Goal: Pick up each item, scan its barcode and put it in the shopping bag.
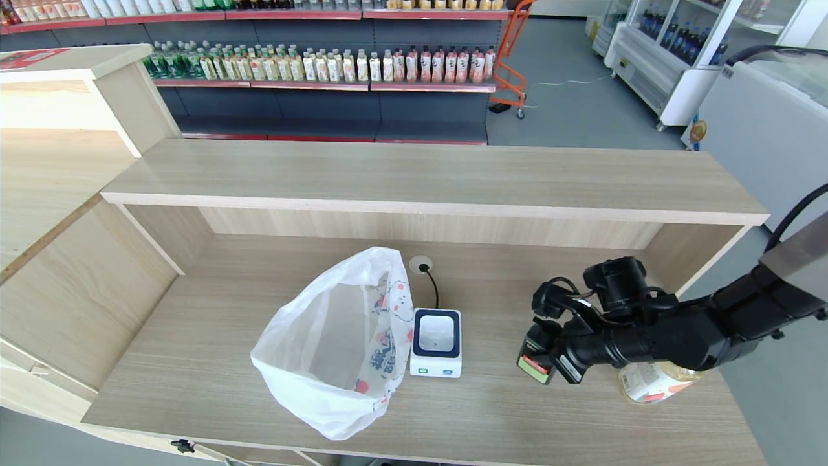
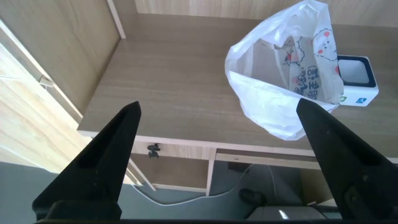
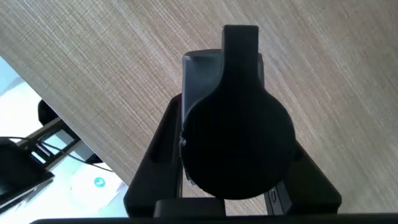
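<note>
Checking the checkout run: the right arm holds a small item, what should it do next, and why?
Probably swing the small dark item over the scanner: the right gripper holds it to the scanner's right, not over its window.

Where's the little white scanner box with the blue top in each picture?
Head view: the scanner sits mid-counter, just right of the shopping bag.
Left wrist view: the scanner peeks out from behind the bag, partly hidden by it.
Right wrist view: the scanner isn't in view.
Shared landmark: the wooden counter it sits on.
</note>
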Motion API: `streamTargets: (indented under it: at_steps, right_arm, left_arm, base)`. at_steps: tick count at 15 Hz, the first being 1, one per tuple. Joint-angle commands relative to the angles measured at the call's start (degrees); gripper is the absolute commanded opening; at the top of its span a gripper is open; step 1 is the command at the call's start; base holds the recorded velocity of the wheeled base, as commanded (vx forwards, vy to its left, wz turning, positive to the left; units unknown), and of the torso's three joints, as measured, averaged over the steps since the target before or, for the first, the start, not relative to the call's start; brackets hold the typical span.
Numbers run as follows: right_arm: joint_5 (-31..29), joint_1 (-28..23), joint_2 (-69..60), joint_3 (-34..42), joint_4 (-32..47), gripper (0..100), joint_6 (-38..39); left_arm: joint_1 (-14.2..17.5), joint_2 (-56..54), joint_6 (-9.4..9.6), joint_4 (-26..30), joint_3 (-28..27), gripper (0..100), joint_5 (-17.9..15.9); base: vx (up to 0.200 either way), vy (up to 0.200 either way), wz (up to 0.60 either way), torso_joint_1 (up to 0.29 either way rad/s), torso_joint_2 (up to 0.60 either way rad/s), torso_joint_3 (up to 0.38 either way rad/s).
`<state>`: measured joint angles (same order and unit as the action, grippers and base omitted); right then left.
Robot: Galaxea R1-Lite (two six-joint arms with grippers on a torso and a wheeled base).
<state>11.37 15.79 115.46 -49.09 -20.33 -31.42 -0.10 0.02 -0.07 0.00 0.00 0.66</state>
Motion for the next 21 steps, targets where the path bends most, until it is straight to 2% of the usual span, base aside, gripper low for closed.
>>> streamTargets:
  at_steps: [1, 3, 6, 8, 9, 11, 12, 13, 14, 15, 16, 18, 21]
  right_arm:
    - [0.23, -3.22, -12.27, 1.28, -1.81, 0, 6.45]
    - [0.32, -4.54, -21.24, 4.79, -7.62, 0, 10.67]
    - [-0.04, -5.42, -33.37, 22.81, -21.85, 0, 3.2]
    - [0.93, -7.7, -36.44, 33.1, -32.49, 0, -13.5]
    - [7.0, -7.96, -38.03, 32.48, -30.29, 0, -25.19]
    - [20.18, -7.79, -37.32, 32.22, -28.71, 0, -53.49]
    - [24.57, -7.44, -37.41, 32.3, -28.18, 0, -67.29]
    - [26.95, -5.59, -39.61, 32.3, -23.35, 0, -86.36]
    - [27.83, -3.22, -40.75, 31.6, -14.29, 0, -101.12]
    - [27.91, 0.91, -38.73, 30.28, -5.07, 0, -110.18]
    - [28.0, 5.83, -34.86, 29.93, -2.25, 0, -116.94]
    - [28.09, 14.1, -31.61, 28.0, -3.75, 0, -119.76]
    - [30.9, 15.41, -27.65, 26.24, -12.89, 0, -120.99]
  left_arm:
    - [0.01, -0.02, -0.01, 0.0, 0.0, 100, 0.04]
    - [0.01, -0.02, -0.01, 0.0, 0.0, 100, 0.04]
    - [0.01, -0.02, -0.01, 0.0, 0.0, 100, 0.04]
    - [0.01, -0.02, -0.01, 0.0, 0.0, 100, 0.04]
    - [0.01, -0.02, -0.01, 0.0, 0.0, 100, 0.04]
    - [0.01, -0.02, -0.01, 0.0, 0.0, 100, 0.04]
    - [0.01, -0.02, -0.01, 0.0, 0.0, 100, 0.04]
    - [0.01, -0.02, -0.01, 0.0, 0.0, 100, 0.04]
    - [0.01, -0.02, -0.01, 0.0, 0.0, 100, 0.04]
    - [0.01, -0.02, -0.01, 0.0, 0.0, 100, 0.04]
    - [0.01, -0.02, -0.01, 0.0, 0.0, 100, 0.04]
    - [0.01, -0.02, -0.01, 0.0, 0.0, 100, 0.04]
    - [0.01, -0.02, -0.01, 0.0, 0.0, 100, 0.04]
  base:
    - [0.0, 0.0, 0.0, 0.0, 0.0, 0.0]
    - [0.0, 0.0, 0.0, 0.0, 0.0, 0.0]
    - [0.0, 0.0, 0.0, 0.0, 0.0, 0.0]
    - [0.0, 0.0, 0.0, 0.0, 0.0, 0.0]
    - [0.0, 0.0, 0.0, 0.0, 0.0, 0.0]
    - [0.0, 0.0, 0.0, 0.0, 0.0, 0.0]
    - [0.0, 0.0, 0.0, 0.0, 0.0, 0.0]
    - [0.0, 0.0, 0.0, 0.0, 0.0, 0.0]
    - [0.0, 0.0, 0.0, 0.0, 0.0, 0.0]
    - [0.0, 0.0, 0.0, 0.0, 0.0, 0.0]
    - [0.0, 0.0, 0.0, 0.0, 0.0, 0.0]
    - [0.0, 0.0, 0.0, 0.0, 0.0, 0.0]
    - [0.0, 0.0, 0.0, 0.0, 0.0, 0.0]
